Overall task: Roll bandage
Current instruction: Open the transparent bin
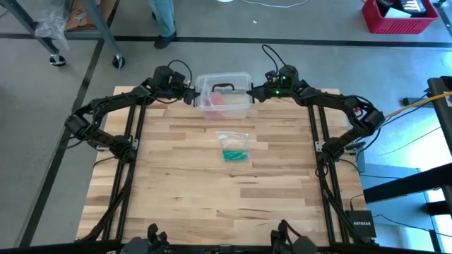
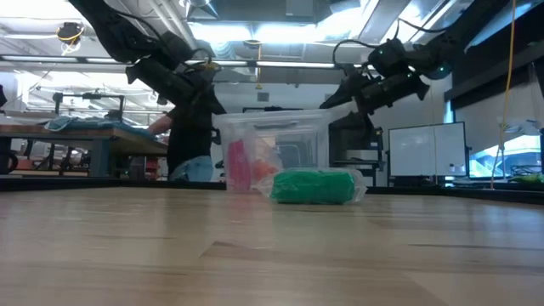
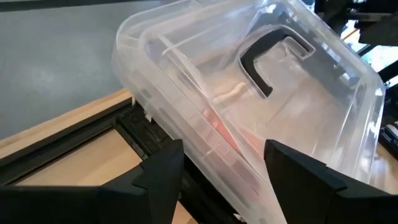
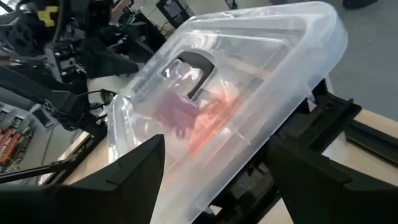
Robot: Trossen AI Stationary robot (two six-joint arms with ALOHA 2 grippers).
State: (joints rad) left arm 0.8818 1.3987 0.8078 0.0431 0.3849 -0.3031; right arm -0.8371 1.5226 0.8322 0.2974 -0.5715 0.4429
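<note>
Wooden counter [image 1: 212, 190] seen from above, with 2 dark arms reaching inward along its far edge.

Clear plastic box [image 1: 223, 95] with a black handle [image 1: 224, 87] stands at the middle of the far edge; pink and red contents show through its walls.

Left claw [image 1: 189, 94] sits at the box's left end, its 2 fingers [image 3: 163, 177] spread wide apart on either side of the box's corner. The fingers stand beside the wall rather than clamping it, and nothing is gripped.

Right claw [image 1: 253, 92] sits at the box's right end, fingers [image 4: 140, 168] likewise spread wide with the box's end between them, gripping nothing.

The green bandage [image 1: 234, 153] lies near the centre of the counter, on the near side of the box and well apart from both claws. It is bunched into a compact lump, with a thin clear wrapper [image 1: 233, 139] around and just beyond it. In the level view the bandage [image 2: 312, 186] rests flat on the counter in front of the box [image 2: 272, 153].

A person [image 2: 189, 127] stands in the room behind the counter.
</note>
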